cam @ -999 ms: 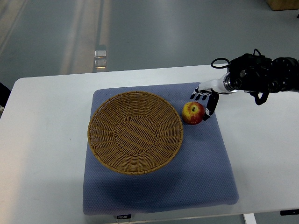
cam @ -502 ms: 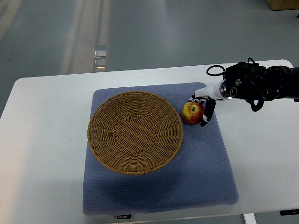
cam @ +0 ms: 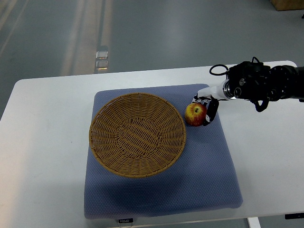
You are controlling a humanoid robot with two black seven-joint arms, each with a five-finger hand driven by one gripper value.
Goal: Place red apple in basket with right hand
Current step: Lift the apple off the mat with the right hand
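The right hand (cam: 207,108) sits at the apple's right side, its arm coming in from the picture's right edge as a black, cable-wrapped forearm (cam: 266,85) above the white table (cam: 47,142). Its fingers (cam: 210,113) are curled round the far and right flanks of the red apple (cam: 195,114) and appear to touch it; whether the grip is fully closed cannot be told from this steep view. The apple rests on the blue cushion (cam: 209,175), not lifted clear as far as the view shows.

The apple is round, so it has no clear long axis. Its stem hollow faces up toward the camera, with a yellowish patch on top and red on the sides. It lies just beside the right rim of the basket (cam: 137,134), outside it, between the rim and the hand.

There is one apple, one basket, one cushion and one robot hand in view. The basket is a shallow, round wicker bowl, holding nothing, set on the left-centre part of the cushion. Only the basket's low right rim stands between the apple and the bowl's inside. Beyond the table's far edge lies grey floor (cam: 156,28), with a small pale object (cam: 101,57) on it.
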